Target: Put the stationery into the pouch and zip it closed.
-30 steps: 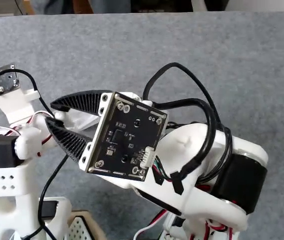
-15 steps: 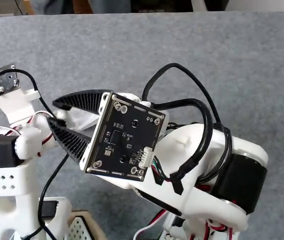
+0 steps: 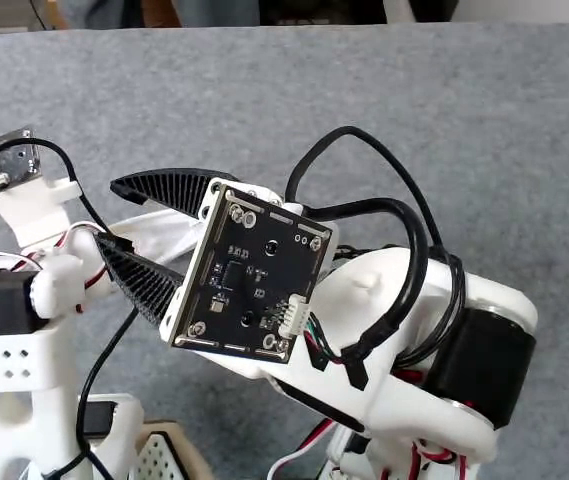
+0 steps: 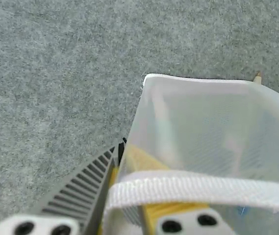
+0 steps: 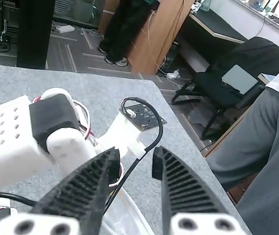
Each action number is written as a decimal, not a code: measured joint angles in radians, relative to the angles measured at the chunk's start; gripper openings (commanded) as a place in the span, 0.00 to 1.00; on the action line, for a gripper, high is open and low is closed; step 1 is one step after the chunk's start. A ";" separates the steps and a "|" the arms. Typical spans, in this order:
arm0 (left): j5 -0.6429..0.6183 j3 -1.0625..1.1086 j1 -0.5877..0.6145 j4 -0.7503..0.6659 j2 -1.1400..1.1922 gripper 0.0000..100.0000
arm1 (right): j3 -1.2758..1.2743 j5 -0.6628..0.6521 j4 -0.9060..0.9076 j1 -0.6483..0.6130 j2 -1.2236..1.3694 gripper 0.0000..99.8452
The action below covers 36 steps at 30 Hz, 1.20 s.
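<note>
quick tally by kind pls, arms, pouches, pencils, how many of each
arms: 2 (left arm, right arm)
pouch: 1
pencil: 1, its tip showing at the pouch's edge
total: 4

From above, the pouch [image 3: 164, 240] lies mostly under the right arm's camera board [image 3: 254, 280], with just a white strip of it showing. In the left wrist view it runs off the picture's edge. Through its cloudy wall are vague shapes, too blurred to name. Whether the yellow one is inside or behind it cannot be told. A pencil [image 4: 258, 76] shows merely its tip past the pouch's rim.
</note>
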<state>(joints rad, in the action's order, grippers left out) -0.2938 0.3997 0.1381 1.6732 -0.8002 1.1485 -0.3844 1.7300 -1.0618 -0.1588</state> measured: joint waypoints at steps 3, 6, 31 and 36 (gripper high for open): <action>0.000 -0.002 0.000 0.000 0.003 0.03 | 0.000 0.000 0.000 0.000 0.000 0.12; 0.000 -0.003 0.000 0.000 0.006 0.03 | 0.000 0.000 0.000 0.005 0.000 0.12; 0.000 -0.003 -0.002 0.000 0.006 0.03 | -0.651 0.000 -0.051 0.856 0.002 0.13; 0.000 -0.003 -0.002 0.000 0.006 0.03 | -0.961 0.000 -0.147 0.870 0.002 0.13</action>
<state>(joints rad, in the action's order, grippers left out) -0.2938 0.3966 0.1366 1.6732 -0.7940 0.1880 -0.3844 1.5827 -0.1918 -0.1573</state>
